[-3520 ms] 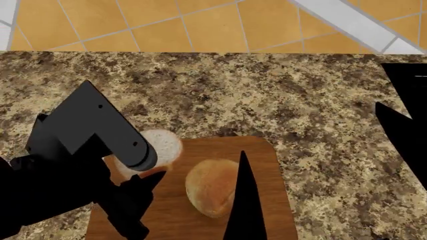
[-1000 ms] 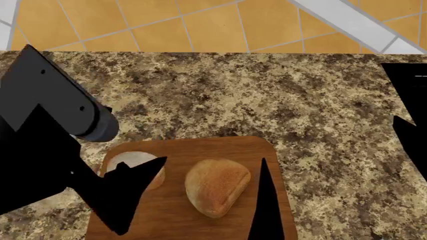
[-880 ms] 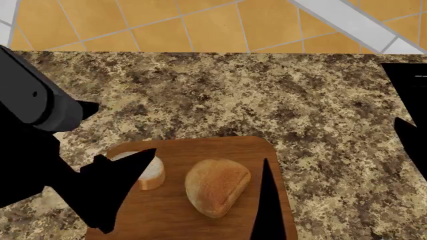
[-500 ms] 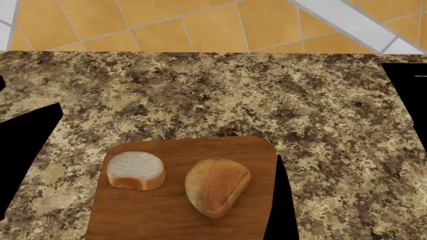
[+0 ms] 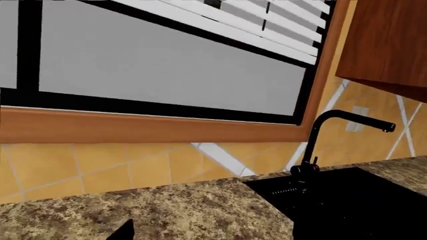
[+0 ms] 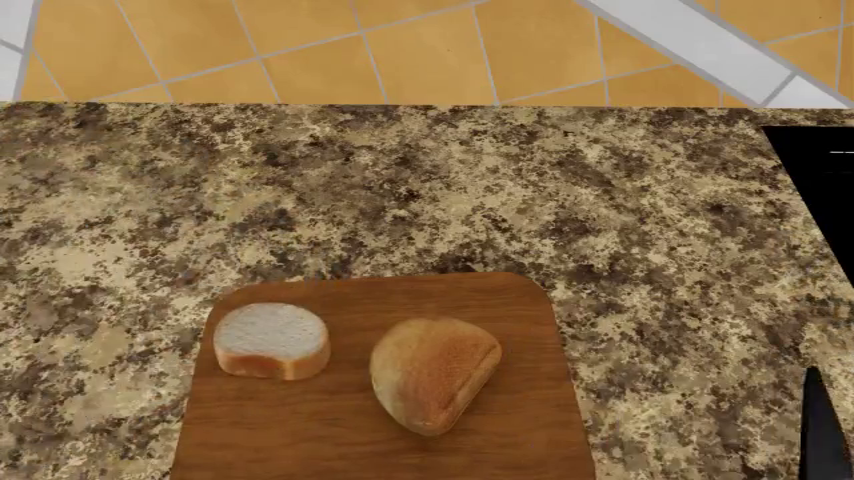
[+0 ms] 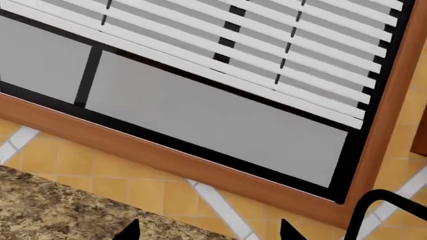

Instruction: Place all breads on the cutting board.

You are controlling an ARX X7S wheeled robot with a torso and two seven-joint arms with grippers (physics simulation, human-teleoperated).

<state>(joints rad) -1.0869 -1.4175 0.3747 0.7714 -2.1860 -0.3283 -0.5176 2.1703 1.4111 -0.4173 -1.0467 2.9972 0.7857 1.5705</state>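
Note:
The reddish-brown cutting board (image 6: 334,440) lies on the speckled counter near the front edge of the head view. Both breads rest on it: the short round chunk (image 6: 272,340), white face up, at its left, and the golden oval loaf (image 6: 433,372) at its middle. No gripper touches either. My left gripper (image 5: 208,234) shows two dark fingertips (image 5: 125,231), set wide, with counter and sink beyond them. My right gripper (image 7: 210,232) is open, its two tips far apart with nothing between them. A thin black sliver of my right arm (image 6: 821,430) shows at the head view's lower right.
The granite counter (image 6: 400,180) runs back to an orange tiled wall (image 6: 334,50). A black sink (image 6: 817,190) sits at the right, with a black faucet (image 5: 333,130) beside it. Both wrist cameras face the window with blinds (image 7: 200,60).
My left arm let go of the round chunk on the board and pulled away left, out of the head view. The right arm's black sliver slid from the board's right edge to the frame's right edge.

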